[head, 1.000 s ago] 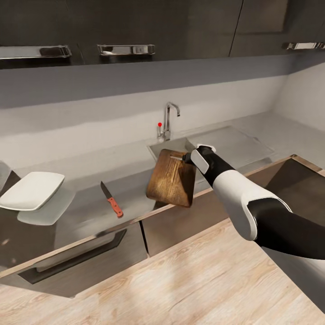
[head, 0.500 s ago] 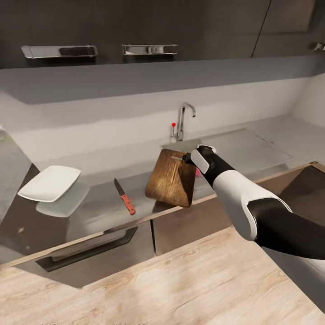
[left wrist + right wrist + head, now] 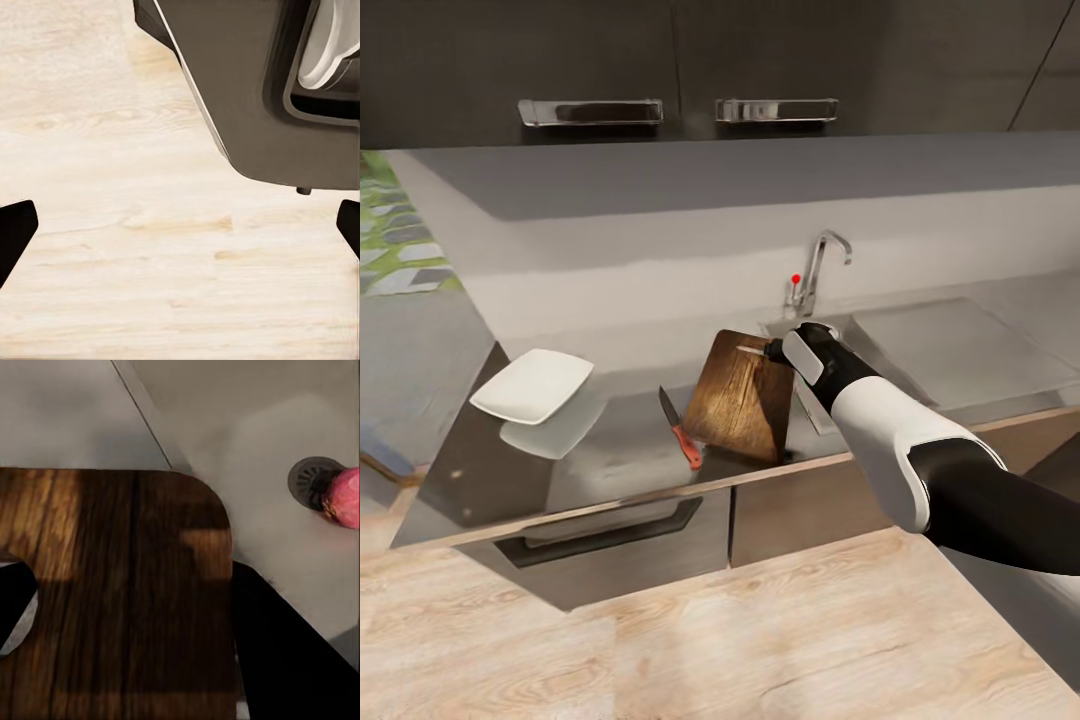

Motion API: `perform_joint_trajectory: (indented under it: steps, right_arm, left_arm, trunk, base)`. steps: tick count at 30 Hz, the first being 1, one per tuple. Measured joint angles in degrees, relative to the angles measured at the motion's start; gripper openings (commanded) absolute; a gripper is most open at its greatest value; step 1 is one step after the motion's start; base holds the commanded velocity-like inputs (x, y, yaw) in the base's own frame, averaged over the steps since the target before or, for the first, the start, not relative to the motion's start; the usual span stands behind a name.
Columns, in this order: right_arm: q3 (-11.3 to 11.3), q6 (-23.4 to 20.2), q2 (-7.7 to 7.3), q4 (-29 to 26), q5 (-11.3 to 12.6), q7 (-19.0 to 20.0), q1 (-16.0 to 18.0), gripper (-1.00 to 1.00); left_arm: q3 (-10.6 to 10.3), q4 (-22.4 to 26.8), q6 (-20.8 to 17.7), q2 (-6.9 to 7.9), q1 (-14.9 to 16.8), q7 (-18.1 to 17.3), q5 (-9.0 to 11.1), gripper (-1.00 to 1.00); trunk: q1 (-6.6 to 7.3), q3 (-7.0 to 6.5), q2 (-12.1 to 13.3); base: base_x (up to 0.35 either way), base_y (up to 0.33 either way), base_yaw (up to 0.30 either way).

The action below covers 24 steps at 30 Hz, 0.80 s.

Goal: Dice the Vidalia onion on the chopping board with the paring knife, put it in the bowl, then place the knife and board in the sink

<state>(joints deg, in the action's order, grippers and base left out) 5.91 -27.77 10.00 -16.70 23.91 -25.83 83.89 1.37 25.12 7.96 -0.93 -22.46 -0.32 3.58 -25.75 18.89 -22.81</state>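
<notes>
Counting from the sink [image 3: 830, 335]: one chopping board [image 3: 743, 395], one paring knife [image 3: 680, 441], one bowl [image 3: 532, 385], one Vidalia onion [image 3: 345, 497]. My right arm reaches forward, its right claw [image 3: 772, 351] pinching the board's far edge, holding it tilted above the desk [image 3: 610, 455] beside the sink. Knife lies beside the board, bowl well beyond it. Onion sits by the drain [image 3: 311, 480]. My left claw [image 3: 180, 225] hangs spread over wooden floor [image 3: 112, 247].

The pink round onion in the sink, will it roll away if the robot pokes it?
Probably. The pinkish-red round onion looks ball-shaped and lies on the smooth steel sink floor beside the round drain, so a poke could roll it. Its rounded skin may slip between fingers.
</notes>
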Motion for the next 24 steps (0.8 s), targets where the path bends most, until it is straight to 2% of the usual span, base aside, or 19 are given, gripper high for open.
perform_joint_trajectory:
  steps: [14,24]
  right_arm:
    - [0.02,-0.1,0.0,0.05,0.0,0.01,0.0,-1.0]
    - [-0.14,-0.1,0.0,-0.03,-0.05,0.04,0.0,-1.0]
  left_arm:
    - [0.0,-0.11,0.0,0.0,0.0,0.0,0.0,1.0]
    - [0.0,-0.25,0.0,-0.11,0.0,0.0,-0.01,1.0]
  trunk:
    - [0.0,0.0,0.0]
    - [0.0,-0.01,0.0]
  base:
    - [0.0,0.0,0.278]
    - [0.0,0.0,0.052]
